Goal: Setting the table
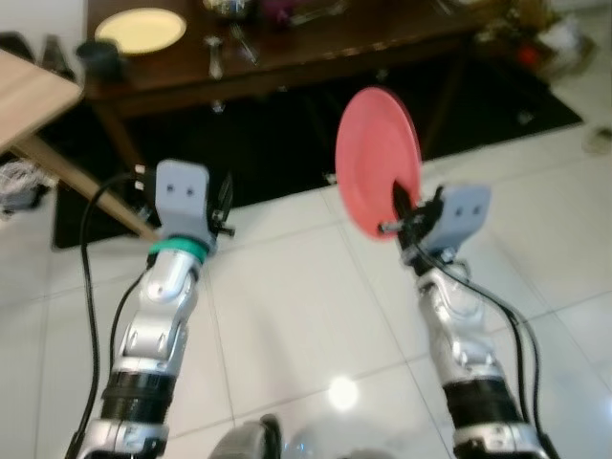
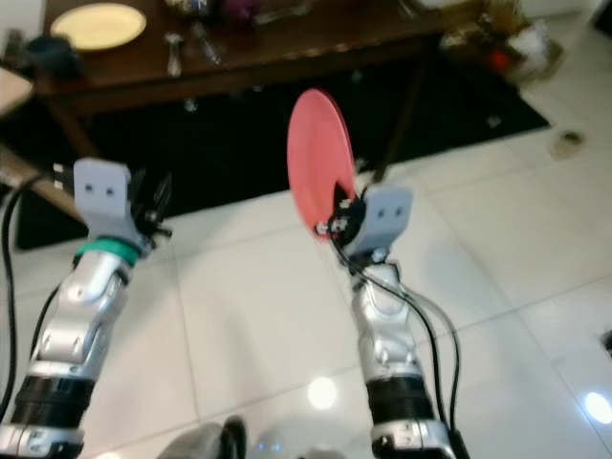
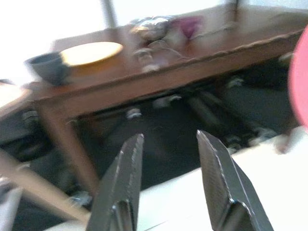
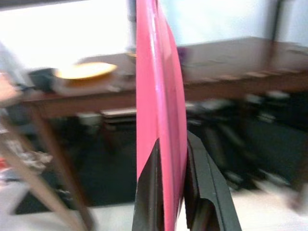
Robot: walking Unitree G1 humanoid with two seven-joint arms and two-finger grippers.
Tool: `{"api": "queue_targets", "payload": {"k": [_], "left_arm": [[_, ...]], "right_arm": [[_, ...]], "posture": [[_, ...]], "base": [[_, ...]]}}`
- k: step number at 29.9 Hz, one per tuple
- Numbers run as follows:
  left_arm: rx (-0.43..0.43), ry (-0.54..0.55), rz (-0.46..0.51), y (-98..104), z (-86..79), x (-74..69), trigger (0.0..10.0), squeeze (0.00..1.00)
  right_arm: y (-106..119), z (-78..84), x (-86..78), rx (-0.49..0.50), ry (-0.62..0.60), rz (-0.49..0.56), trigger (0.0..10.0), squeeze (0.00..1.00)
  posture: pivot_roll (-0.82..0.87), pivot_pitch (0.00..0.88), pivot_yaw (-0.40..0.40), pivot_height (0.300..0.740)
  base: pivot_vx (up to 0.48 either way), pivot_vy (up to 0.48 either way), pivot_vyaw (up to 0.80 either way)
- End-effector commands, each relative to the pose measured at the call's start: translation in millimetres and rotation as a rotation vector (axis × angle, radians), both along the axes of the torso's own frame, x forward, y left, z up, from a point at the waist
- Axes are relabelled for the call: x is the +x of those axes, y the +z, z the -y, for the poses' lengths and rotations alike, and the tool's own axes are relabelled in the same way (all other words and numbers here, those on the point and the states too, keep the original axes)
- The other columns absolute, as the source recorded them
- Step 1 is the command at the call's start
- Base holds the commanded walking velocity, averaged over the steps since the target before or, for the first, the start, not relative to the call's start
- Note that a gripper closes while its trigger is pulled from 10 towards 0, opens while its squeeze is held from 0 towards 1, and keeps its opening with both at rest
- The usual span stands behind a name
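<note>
My right gripper (image 1: 400, 215) is shut on the lower rim of a red plate (image 1: 376, 158), held upright on edge above the white tile floor. In the right wrist view the red plate (image 4: 159, 110) stands between the two black fingers (image 4: 147, 192). My left gripper (image 1: 226, 206) is raised to the same height on the left, open and holding nothing; its fingers (image 3: 120, 183) point at the dark wooden table (image 1: 316, 48). On that table lie a yellow plate (image 1: 141, 29), a dark bowl (image 1: 100, 55) and cutlery (image 1: 215, 53).
A dark rug (image 1: 287, 134) lies under the table. A light wooden tabletop (image 1: 29, 96) with a slanted leg juts in at the left. Clutter sits at the table's far right end (image 1: 535, 33). White tile floor (image 1: 306, 316) stretches in front of me.
</note>
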State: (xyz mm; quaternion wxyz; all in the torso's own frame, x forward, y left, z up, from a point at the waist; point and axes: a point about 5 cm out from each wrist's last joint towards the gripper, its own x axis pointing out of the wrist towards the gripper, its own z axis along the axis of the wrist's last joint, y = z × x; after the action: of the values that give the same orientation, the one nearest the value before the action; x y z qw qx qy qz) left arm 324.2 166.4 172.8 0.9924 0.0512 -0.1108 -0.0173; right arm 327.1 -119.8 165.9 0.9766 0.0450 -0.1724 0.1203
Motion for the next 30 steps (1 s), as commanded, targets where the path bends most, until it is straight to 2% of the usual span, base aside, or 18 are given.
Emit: {"api": "queue_targets", "payload": {"k": [1, 17, 21, 30], "left_arm": [[0.008, -0.013, -0.015, -5, 6.1, -1.0, 10.0, 0.00], [0.011, 0.007, -0.007, -4, 5.2, -1.2, 10.0, 0.00], [0.090, 0.092, 0.075, 5, 0.5, -3.1, 10.0, 0.00], [0.112, 0.154, 0.108, 10, -4.3, -3.7, 10.0, 0.00]], "right_arm": [[-6, 6.8, -2.9, -0.014, -0.015, -0.010, 10.0, 0.00], [-5, 4.8, -2.6, -0.011, -0.001, -0.009, 10.0, 0.00], [-3, -9.0, -7.2, 0.006, 0.126, 0.000, 10.0, 0.00], [-2, -15.2, -7.9, 0.012, 0.171, 0.004, 10.0, 0.00]], "posture": [[-0.03, 0.063, 0.077, 0.740], [-0.03, 0.069, 0.078, 0.740], [-0.02, 0.069, 0.081, 0.740], [-0.01, 0.066, 0.081, 0.740]], "base": [[0.349, 0.000, 0.79], [0.339, 0.000, 0.78], [0.312, 0.000, 0.78], [0.307, 0.000, 0.78]]}}
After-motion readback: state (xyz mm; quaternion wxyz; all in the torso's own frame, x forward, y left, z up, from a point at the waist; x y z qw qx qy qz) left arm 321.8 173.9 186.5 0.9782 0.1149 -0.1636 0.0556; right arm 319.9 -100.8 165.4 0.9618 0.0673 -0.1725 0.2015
